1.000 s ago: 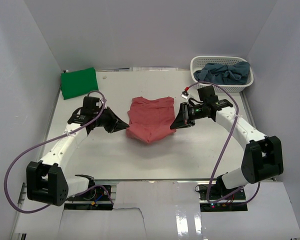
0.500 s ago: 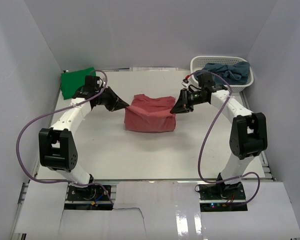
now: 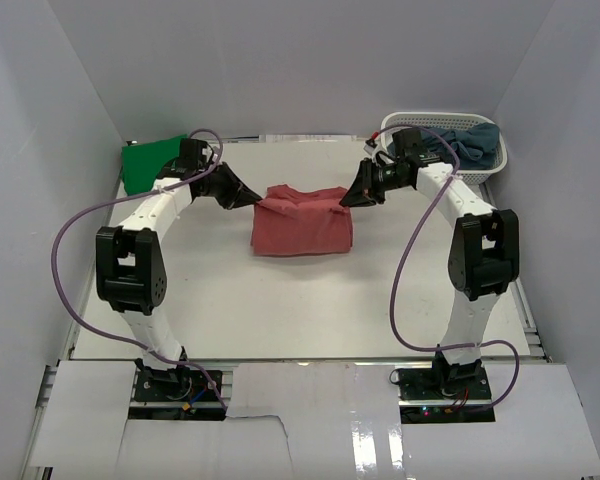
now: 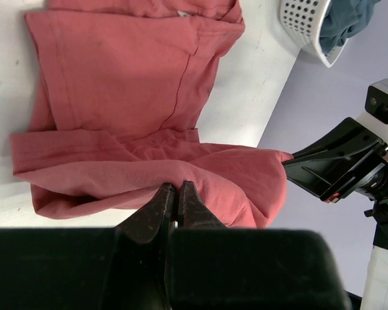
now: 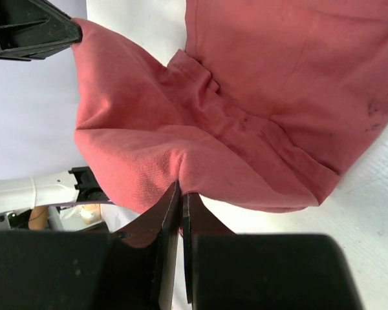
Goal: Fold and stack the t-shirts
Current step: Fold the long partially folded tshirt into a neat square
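Fingers of left hand (image 4: 176, 192) and right hand (image 5: 181, 192) pinch salmon-red t-shirt (image 3: 301, 228).

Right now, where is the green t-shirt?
In the top external view, the green t-shirt lies at the far left corner of the table, beside the left arm, left of the salmon-red t-shirt and opposite the white basket.

Bright, even light; soft shadows.

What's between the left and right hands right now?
Only the salmon-red t-shirt: the left hand and right hand each pinch one side of it, clearest in the top view.
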`<state>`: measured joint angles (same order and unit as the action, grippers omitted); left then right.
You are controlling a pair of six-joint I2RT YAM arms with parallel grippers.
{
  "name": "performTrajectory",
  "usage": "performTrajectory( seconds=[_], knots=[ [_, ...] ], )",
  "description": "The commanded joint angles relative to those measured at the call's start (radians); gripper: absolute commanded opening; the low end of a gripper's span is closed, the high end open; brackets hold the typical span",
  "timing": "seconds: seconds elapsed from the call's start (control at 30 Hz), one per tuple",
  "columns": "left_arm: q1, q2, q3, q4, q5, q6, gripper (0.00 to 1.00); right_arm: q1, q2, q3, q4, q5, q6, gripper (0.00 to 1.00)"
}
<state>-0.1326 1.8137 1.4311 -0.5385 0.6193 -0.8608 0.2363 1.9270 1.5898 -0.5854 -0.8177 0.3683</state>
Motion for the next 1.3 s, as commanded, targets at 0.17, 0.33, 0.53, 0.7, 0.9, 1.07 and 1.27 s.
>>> performTrajectory(
  seconds=[0.17,0.33,0.53,0.7,0.9,1.07,1.27],
  knots=[
    [0.005,0.073,0.175,0.015,0.019,0.008,0.00,-0.031,0.061,0.142,-0.024,0.011,0.012,0.08],
    [0.005,0.124,0.245,0.015,0.014,-0.001,0.00,-0.046,0.122,0.226,-0.024,0.006,0.021,0.08],
    [0.005,0.160,0.327,0.014,-0.013,0.002,0.00,-0.061,0.216,0.360,-0.024,-0.001,0.057,0.08],
    [0.005,0.182,0.351,0.008,-0.010,-0.007,0.00,-0.065,0.254,0.435,-0.028,-0.008,0.081,0.08],
    [0.005,0.125,0.267,0.012,-0.004,0.006,0.00,-0.058,0.160,0.268,-0.016,-0.023,0.051,0.08],
    [0.005,0.020,0.094,0.046,0.005,0.006,0.00,-0.034,0.017,0.041,0.032,-0.024,0.034,0.08],
    [0.001,-0.166,-0.124,0.092,0.022,-0.007,0.00,-0.011,-0.180,-0.232,0.073,-0.012,0.023,0.08]
  ],
)
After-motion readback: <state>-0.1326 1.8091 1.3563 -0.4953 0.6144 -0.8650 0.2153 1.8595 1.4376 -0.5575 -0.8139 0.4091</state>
